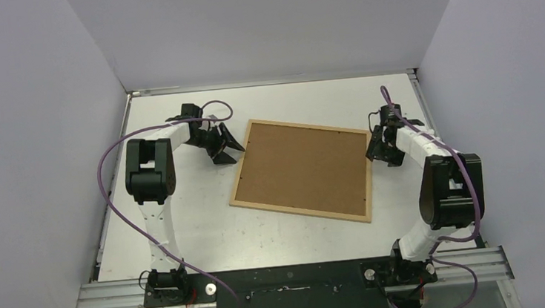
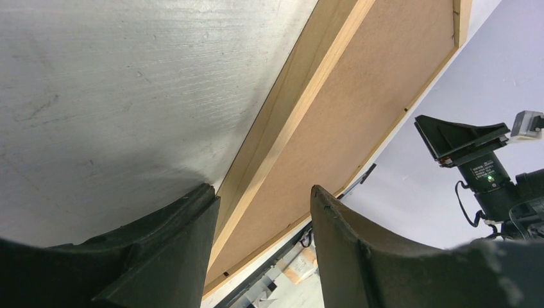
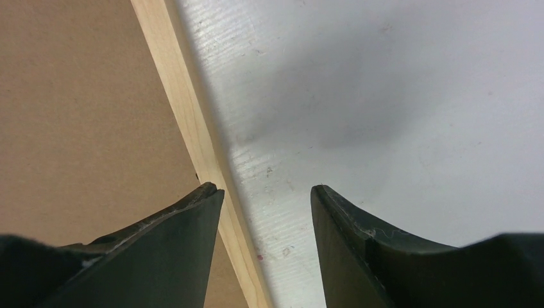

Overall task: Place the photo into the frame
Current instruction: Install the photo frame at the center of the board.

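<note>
Top external: we note the frame (image 1: 241,161) lying flat near the middle of the white table (image 1: 187,232), turned a little askew, its back upward. A brown backing panel (image 1: 304,167) fills it inside the light wood strips. Whether the photo lies under that panel we cannot tell. The left gripper (image 1: 223,149) sits just beside the frame's far left corner, the right gripper (image 1: 383,155) just beside its far right corner. Both have their fingers spread and hold nothing. Left wrist: we see the two dark fingers (image 2: 192,244) wide apart, with the frame's wood strip (image 2: 282,122) running up between them. Bare table (image 2: 128,83) is on one side of it and the panel (image 2: 378,83) on the other. Right wrist: again the fingers (image 3: 173,250) stand apart. One tip is over the wood strip (image 3: 186,109) at the panel's edge, the other over the table (image 3: 385,96). We cannot tell whether either tip touches the wood.
</note>
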